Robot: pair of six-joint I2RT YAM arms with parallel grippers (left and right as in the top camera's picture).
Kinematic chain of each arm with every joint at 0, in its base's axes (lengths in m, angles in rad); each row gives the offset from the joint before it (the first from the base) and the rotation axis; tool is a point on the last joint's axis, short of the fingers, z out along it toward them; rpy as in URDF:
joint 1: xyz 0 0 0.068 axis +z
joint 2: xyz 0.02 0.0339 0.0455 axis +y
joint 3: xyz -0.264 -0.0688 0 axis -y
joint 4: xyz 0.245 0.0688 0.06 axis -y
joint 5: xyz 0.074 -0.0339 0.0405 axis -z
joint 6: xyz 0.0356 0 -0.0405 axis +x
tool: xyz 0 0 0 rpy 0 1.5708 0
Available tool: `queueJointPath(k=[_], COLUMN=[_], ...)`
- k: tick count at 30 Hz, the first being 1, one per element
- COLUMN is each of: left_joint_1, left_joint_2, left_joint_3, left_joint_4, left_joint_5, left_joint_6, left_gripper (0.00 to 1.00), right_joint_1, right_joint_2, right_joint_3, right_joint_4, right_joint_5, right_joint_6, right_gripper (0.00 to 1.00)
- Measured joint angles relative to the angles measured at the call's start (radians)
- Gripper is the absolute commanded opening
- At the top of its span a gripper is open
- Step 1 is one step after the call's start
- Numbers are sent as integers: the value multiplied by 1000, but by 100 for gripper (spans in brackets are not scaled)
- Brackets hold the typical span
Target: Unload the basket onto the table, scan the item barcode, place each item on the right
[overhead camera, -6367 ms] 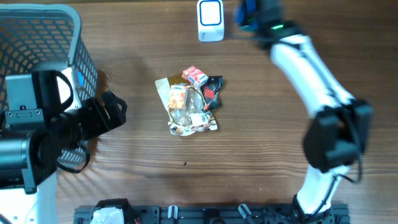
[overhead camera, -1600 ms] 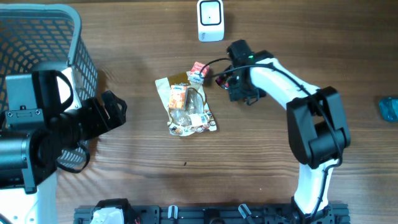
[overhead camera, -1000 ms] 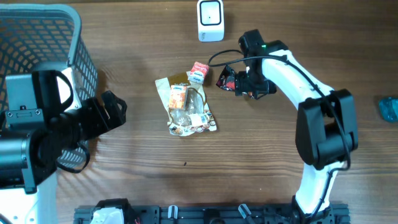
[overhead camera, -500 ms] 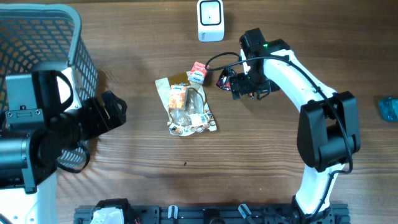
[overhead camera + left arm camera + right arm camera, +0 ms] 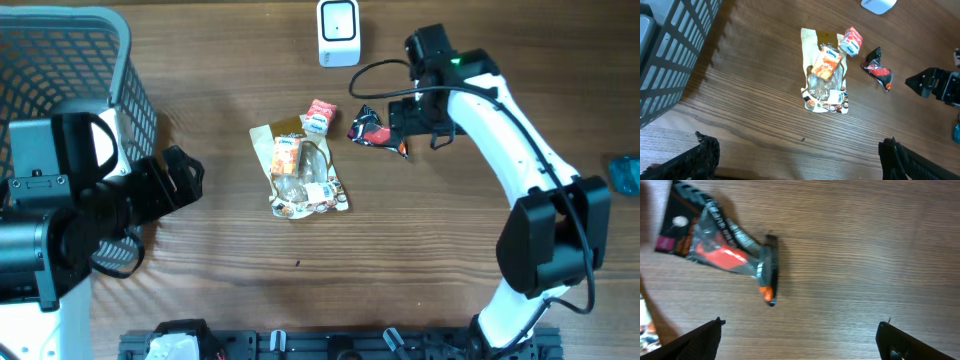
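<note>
Beside the scanner (image 5: 338,32), right gripper (image 5: 398,126) hovers spread by the packet (image 5: 369,130) (not grasped); next, probably: clench it, present barcode.

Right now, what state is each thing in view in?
Right fingers: open, empty.
Left fingers: open, empty.
Black-and-red packet: lying on the table, ungripped.
Red-and-white box: lying on the table.
Clear bag: lying flat, crumpled.
White scanner: untouched.
Mesh basket: upright.
</note>
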Motion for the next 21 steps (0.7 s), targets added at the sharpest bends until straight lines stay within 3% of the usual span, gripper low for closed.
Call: queueJointPath(k=[21], left_joint_1=[0], left_joint_2=[0], left_joint_3=[0], left_joint_4=[0], left_joint_5=[0], left_joint_6=[0], left_gripper=[100], right_joint_1=[-10], right_joint_2=[2], right_joint_3=[0], right_joint_4=[40], right_joint_5=[-14], right_joint_6=[-70], right_gripper=[100])
